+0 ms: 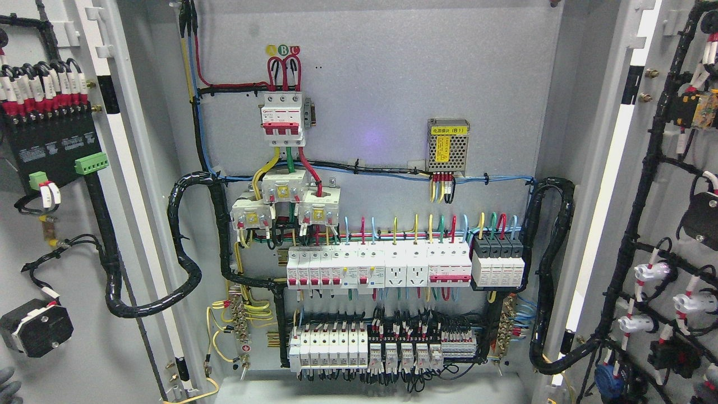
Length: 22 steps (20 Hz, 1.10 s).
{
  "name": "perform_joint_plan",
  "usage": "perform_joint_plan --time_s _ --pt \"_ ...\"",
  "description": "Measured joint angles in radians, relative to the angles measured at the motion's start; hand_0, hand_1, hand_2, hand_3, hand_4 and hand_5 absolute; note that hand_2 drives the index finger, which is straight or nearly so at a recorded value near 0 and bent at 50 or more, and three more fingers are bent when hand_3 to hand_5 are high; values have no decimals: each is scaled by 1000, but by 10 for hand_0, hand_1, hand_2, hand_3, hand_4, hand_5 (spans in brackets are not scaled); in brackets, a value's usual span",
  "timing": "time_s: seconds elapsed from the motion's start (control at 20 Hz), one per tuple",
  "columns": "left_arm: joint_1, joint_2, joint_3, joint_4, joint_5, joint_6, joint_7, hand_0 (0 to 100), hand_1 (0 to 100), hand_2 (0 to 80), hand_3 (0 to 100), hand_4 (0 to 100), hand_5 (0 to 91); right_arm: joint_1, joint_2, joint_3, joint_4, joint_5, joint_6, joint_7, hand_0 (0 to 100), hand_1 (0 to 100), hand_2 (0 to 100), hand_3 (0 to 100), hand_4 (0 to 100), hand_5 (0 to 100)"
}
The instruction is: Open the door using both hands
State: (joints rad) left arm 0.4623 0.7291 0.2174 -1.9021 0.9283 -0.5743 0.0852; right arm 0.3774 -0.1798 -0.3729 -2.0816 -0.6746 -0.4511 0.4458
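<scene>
The grey electrical cabinet stands with both doors swung wide open. The left door [84,314] fills the picture's left side, its inner face showing a black terminal block and wiring. The right door [667,185] fills the right side, its inner face carrying black cable looms and white lamp holders. A small grey part of my left hand [8,385] shows at the bottom left corner, by the left door's inner face. A blurred grey shape [705,388] at the bottom right corner may be my right hand.
Inside, the back panel [381,84] holds a red and white main breaker [284,119], a perforated power supply [447,145], rows of white breakers [376,268] and relays [381,348]. Black corrugated conduits [188,252] loop from the panel to each door.
</scene>
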Motion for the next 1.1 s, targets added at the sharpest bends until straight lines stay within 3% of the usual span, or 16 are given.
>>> perform_joint_plan --time_s 1.1 --pt "-23 55 45 142 115 44 0 0 0 0 0 0 0 19 5 -46 6 -13 0 0 191 0 0 0 0 0"
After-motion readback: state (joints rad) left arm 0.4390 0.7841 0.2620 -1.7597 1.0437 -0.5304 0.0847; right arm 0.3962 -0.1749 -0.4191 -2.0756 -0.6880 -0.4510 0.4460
